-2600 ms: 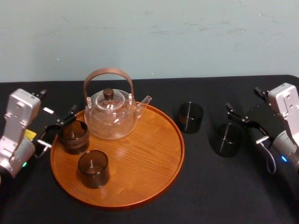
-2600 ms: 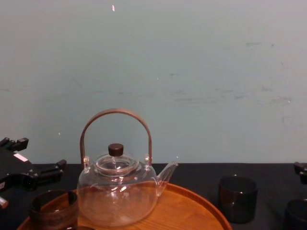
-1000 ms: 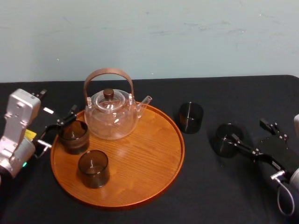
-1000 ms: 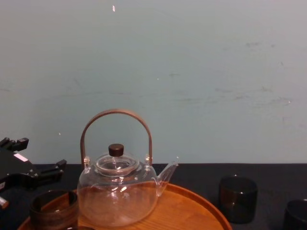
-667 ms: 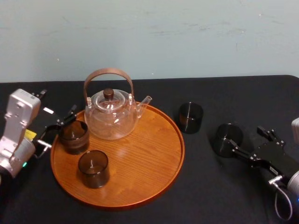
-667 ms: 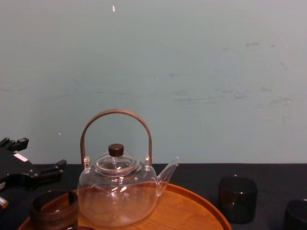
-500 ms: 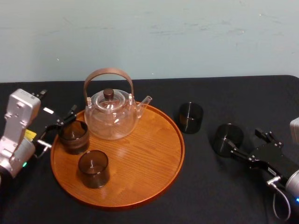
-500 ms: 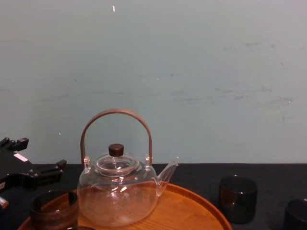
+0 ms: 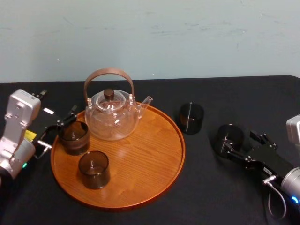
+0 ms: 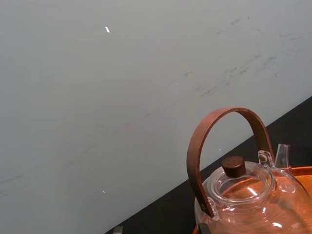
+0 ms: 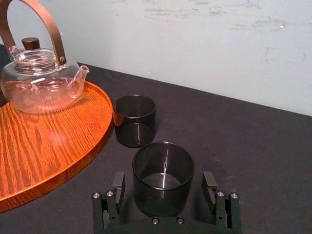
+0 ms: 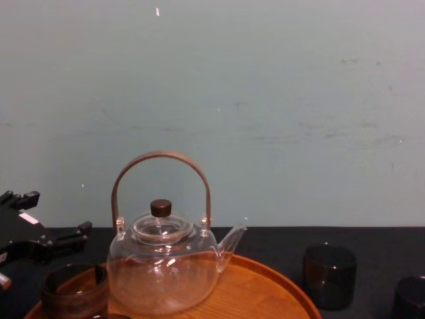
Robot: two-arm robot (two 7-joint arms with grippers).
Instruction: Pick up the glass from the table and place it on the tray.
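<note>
Right hand (image 11: 164,179) moved in — spread around the glass (image 11: 163,168)

— Where did the head camera sit?
— High, looking forward and down over the whole table (image 9: 211,201), the tray (image 9: 140,159) and teapot (image 9: 111,117) left of centre.
— And the chest one?
— Low, nearly level with the teapot, facing the wall (image 12: 279,100). Both shared teapot and tray.
— The wrists?
— The right one looked close past the right gripper (image 11: 163,178) at a glass (image 11: 163,163), tray alongside. The left tilted up at the wall, teapot near, perhaps from just beside the tray.
</note>
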